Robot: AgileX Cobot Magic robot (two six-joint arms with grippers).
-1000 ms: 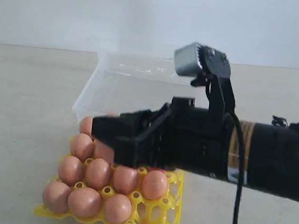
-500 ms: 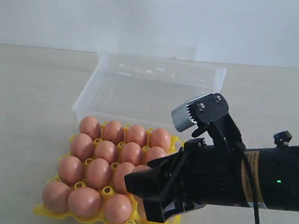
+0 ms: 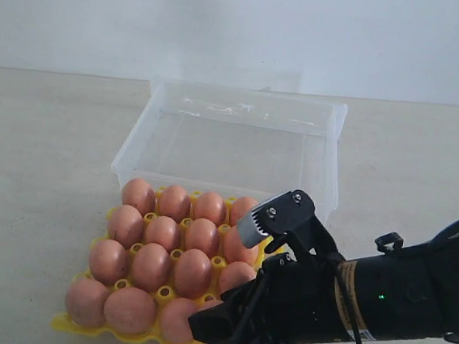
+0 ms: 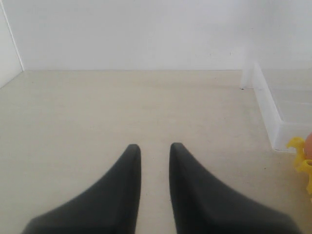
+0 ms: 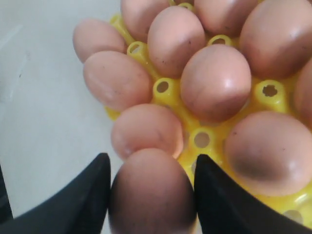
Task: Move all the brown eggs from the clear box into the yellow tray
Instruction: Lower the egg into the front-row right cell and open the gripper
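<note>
The right tool [image 5: 152, 163], clamped on one egg [image 5: 152, 197], sits at the near right corner of the tray [image 3: 76, 325], where the other eggs [image 3: 151, 266] fill the cups, with the box [image 3: 244, 108] just behind on the worktop [image 3: 35, 161], while the left tool [image 4: 151, 151] hangs with fingers slightly apart, gripping nothing.

No readable text, label, brand, number or sign is showing in any view. The brown eggs [image 3: 152, 266], the yellow tray [image 3: 76, 326] and the clear box [image 3: 244, 108] are showing plain surfaces. The tan band [image 3: 348, 304] around the right arm [image 3: 413, 295] is appearing too blurred to tell whether it is carrying print.
</note>
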